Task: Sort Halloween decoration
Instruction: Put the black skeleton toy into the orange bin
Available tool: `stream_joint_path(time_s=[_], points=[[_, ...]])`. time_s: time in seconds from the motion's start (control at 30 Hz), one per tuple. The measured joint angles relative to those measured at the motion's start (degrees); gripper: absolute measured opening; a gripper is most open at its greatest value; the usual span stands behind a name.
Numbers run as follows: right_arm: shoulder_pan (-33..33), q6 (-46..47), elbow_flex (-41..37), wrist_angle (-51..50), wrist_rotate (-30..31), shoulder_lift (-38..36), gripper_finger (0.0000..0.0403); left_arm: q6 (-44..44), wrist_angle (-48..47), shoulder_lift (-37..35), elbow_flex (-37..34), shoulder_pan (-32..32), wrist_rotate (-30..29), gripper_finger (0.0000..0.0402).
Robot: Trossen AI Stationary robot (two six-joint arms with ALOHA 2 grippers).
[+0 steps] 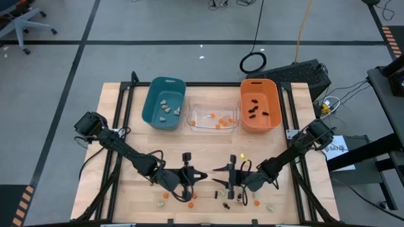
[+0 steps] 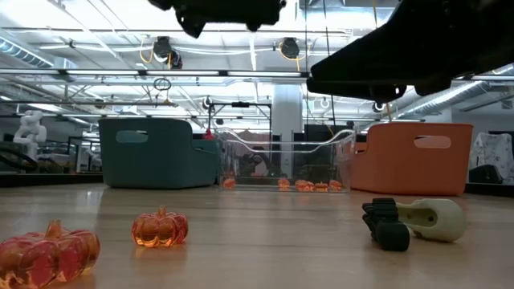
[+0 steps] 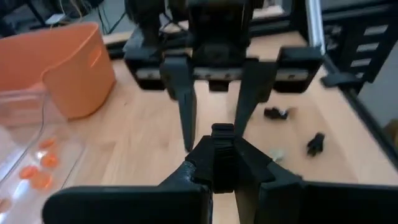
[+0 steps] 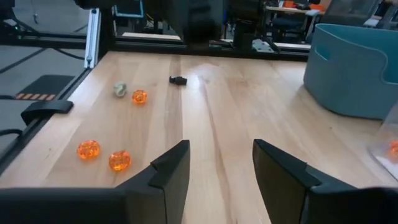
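Hovering: right gripper (image 4: 214, 171) fingers spread, empty | orange pumpkins (image 4: 119, 160) beside, apart | left gripper (image 3: 222, 163) fingers closed on a small black piece

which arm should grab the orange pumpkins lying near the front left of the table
Left. The left gripper hangs nearer the orange pumpkins, while the right gripper, open, sits over the black and pale trinkets.
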Motion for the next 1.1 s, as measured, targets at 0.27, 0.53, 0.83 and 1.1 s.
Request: stream_joint_path(time_s=[0.27, 0.53, 0.83, 1.1], points=[[0.22, 0.44, 0.02, 1.80, -0.02, 0.00, 0.0160, 3.08, 9.69, 0.00, 0.00, 0.04, 2.23, 0.0029], [0.22, -3.43, 0.02, 8.17, -0.04, 0.00, 0.0160, 2.82, 17.16, 0.00, 0.00, 0.02, 2.38, 0.0029], [0.22, -10.66, 0.02, 21.18, -0.06, 0.00, 0.0160, 3.21, 22.45, 0.00, -0.01, 0.07, 2.52, 0.0029], [0.11, -14.01, 0.02, 26.68, -4.59, 0.00, 0.0160, 3.19, 22.26, 0.00, -0.01, 1.07, 2.60, 0.0029]])
